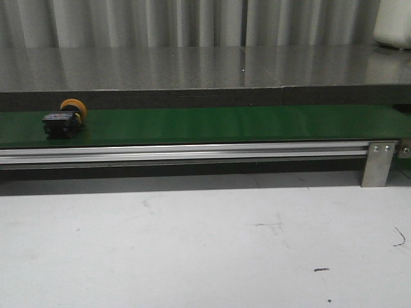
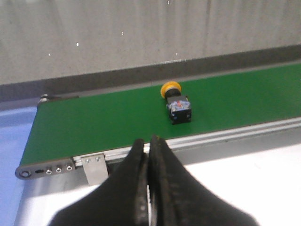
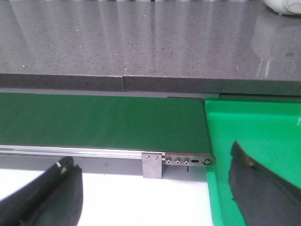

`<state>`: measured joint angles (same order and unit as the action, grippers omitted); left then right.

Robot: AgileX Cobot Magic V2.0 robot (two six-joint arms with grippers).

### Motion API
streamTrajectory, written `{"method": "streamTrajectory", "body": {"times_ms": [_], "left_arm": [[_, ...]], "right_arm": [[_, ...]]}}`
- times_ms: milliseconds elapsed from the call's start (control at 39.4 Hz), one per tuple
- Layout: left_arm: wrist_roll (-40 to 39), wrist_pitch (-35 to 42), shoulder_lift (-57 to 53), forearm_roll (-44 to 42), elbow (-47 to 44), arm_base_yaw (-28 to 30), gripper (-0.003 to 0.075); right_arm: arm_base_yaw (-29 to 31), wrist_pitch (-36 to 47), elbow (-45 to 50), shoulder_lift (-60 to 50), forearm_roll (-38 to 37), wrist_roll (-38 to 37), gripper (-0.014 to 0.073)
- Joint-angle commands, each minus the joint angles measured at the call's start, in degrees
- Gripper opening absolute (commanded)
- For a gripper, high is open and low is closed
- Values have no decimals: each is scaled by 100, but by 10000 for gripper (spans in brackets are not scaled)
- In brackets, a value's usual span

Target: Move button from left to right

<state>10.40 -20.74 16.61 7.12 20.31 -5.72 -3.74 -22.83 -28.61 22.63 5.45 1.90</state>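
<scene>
The button, an orange-yellow round head on a dark boxy body, lies on its side at the left end of the green belt. In the left wrist view the button rests on the belt beyond my left gripper, whose black fingers are pressed together with nothing between them. My right gripper stands wide open over the white table before the belt's right end, holding nothing. Neither gripper shows in the front view.
An aluminium rail with a bracket runs along the belt's front. A bright green bin adjoins the belt's right end. A grey counter lies behind, with a white object at its far right.
</scene>
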Motion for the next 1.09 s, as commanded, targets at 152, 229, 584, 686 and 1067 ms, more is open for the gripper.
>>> {"method": "streamTrajectory", "body": {"times_ms": [152, 229, 584, 686, 1067], "left_arm": [[-67, 1063, -1526, 183, -257, -46, -21], [-67, 1063, -1693, 183, -308, -46, -21], [-67, 1053, -1719, 183, -357, -46, -21], [-67, 1053, -1719, 183, -357, -46, -21], [-67, 1053, -1719, 183, -357, -46, -21]], "right_arm": [[3, 416, -201, 83, -41, 19, 645], [3, 416, -201, 83, -41, 19, 645], [3, 416, -201, 83, -41, 19, 645], [3, 416, -201, 83, -41, 19, 645], [3, 416, -201, 83, -41, 19, 645]]}}
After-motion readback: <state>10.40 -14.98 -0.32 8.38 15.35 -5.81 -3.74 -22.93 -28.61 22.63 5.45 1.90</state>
